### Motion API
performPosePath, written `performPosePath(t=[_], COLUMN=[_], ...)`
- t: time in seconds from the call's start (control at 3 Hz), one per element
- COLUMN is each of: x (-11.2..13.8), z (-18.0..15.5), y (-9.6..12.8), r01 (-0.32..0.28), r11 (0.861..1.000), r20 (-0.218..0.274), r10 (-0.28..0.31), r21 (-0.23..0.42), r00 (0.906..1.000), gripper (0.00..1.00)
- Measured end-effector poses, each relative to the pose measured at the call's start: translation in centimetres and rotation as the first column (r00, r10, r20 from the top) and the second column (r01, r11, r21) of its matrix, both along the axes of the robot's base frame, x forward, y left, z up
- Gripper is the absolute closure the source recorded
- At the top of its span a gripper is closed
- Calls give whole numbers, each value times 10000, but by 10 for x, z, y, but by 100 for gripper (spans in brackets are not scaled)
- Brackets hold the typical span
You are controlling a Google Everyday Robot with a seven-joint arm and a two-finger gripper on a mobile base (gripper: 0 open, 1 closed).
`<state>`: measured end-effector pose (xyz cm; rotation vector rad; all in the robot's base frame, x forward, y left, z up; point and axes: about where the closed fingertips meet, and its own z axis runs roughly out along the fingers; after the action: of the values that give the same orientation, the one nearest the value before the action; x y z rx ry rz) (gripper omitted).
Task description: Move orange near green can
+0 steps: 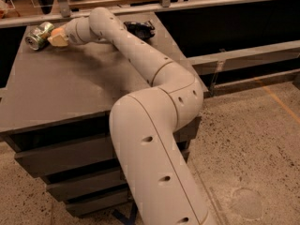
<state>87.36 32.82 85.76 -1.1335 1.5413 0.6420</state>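
The green can (39,34) lies on its side at the far left corner of the dark table (61,93). My arm reaches across the table to that corner. My gripper (57,38) is just right of the can, almost touching it. It is shut on the orange (56,31), of which only a small patch shows between the pale fingers. The orange is held low over the table top, right next to the can.
A dark blue-black wrinkly snack bag (140,28) lies at the table's far edge, behind my arm. A railing (187,3) runs behind the table. Drawers (70,172) sit under the table top. A speckled floor (253,163) lies to the right.
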Motion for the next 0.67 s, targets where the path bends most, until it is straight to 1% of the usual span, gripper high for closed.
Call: performPosePath(t=[0.33,0.67], x=[-2,-1], z=[-8,-14], y=[8,11], r01=[-157,-152], r11=[9998,9998], r20=[-121,-154], r10=[156,150], r21=[-80,-135], r00=[9998,9998], gripper=[100,83])
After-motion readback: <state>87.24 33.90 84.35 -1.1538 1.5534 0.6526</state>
